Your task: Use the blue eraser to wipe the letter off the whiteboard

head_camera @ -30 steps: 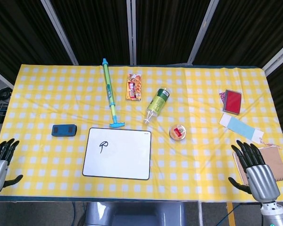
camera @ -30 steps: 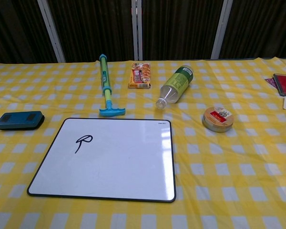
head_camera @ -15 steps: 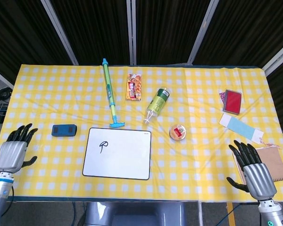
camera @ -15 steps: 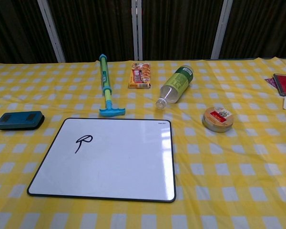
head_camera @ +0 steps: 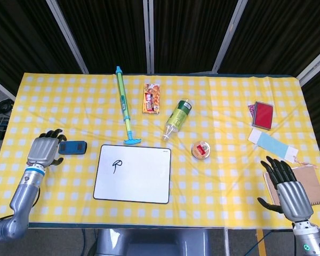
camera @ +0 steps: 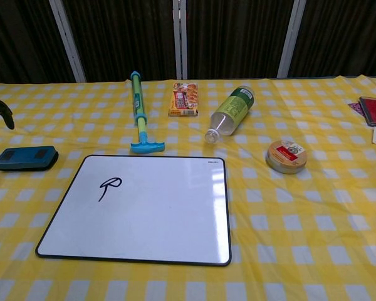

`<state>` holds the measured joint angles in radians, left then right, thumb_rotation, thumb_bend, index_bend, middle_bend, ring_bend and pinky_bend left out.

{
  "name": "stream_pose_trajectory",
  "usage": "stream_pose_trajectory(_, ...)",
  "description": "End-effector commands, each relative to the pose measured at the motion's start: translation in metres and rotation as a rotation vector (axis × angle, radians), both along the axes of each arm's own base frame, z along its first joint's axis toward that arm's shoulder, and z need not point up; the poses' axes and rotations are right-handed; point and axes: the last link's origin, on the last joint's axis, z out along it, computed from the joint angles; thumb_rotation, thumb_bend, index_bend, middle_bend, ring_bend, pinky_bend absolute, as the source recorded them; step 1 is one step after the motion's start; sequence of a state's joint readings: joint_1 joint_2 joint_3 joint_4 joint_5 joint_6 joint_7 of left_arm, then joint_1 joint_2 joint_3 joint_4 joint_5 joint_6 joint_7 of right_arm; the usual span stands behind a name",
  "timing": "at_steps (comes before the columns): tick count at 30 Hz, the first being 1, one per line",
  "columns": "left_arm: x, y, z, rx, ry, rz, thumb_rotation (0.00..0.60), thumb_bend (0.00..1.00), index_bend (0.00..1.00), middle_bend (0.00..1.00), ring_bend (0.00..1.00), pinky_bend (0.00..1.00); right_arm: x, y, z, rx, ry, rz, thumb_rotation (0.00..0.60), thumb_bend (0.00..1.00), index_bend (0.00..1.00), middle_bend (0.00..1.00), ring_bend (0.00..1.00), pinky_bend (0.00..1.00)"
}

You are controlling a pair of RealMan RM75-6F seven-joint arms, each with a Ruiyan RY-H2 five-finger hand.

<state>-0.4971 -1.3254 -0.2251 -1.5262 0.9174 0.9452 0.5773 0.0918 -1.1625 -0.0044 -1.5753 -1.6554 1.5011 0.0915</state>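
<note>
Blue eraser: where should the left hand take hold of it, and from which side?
Probably from above, across the long sides. The blue eraser lies flat on the tablecloth, long axis left to right, left of the whiteboard. The left hand is just off its left end, open, so only a short move is needed.

Whiteboard [head_camera: 132,174] sat near table's [head_camera: 224,176] front edge, left of centre, letter [head_camera: 116,166] in its back-left part. Eraser [head_camera: 72,147] lay left of it, left hand [head_camera: 44,151] just beside (contact unclear). Pump toy [head_camera: 124,104], snack pack [head_camera: 151,97] and bottle [head_camera: 178,118] lay behind the board; tin [head_camera: 201,150] to its right. Right hand [head_camera: 287,188] was over the front-right corner.
</note>
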Motion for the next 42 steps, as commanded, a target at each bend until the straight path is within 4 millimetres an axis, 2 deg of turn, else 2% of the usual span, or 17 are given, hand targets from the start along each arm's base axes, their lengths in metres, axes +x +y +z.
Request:
stream_pose_trajectory(1, 0.005, 0.017, -0.013, -0.031, 0.025, 0.014, 0.600, 0.27, 0.30, 0.12, 0.14, 0.21, 0.000, -0.001, -0.001, 0.001, -0.004, 0.004, 0.600, 0.05, 0.10, 0.00, 0.00, 0.00)
stream_pose_trajectory(4, 0.007, 0.023, -0.019, -0.037, 0.046, 0.027, 0.600, 0.28, 0.29, 0.12, 0.14, 0.21, -0.002, -0.002, -0.001, 0.002, -0.004, 0.002, 0.600, 0.05, 0.10, 0.00, 0.00, 0.00)
stream_pose_trajectory(9, 0.008, 0.029, -0.029, -0.053, 0.057, 0.058, 0.600, 0.36, 0.29, 0.11, 0.14, 0.21, -0.003, -0.003, -0.001, 0.001, -0.011, -0.003, 0.600, 0.05, 0.11, 0.00, 0.00, 0.00)
stream_pose_trajectory(20, 0.011, 0.034, -0.043, -0.084, 0.075, 0.092, 0.600, 0.35, 0.25, 0.07, 0.12, 0.20, -0.004, -0.003, 0.001, 0.000, -0.020, -0.007, 0.600, 0.05, 0.11, 0.00, 0.00, 0.00)
stream_pose_trajectory(42, 0.020, 0.039, -0.058, -0.081, 0.085, 0.090, 0.600, 0.35, 0.28, 0.11, 0.12, 0.21, -0.004, -0.003, 0.001, 0.006, -0.023, -0.011, 0.600, 0.05, 0.12, 0.00, 0.00, 0.00)
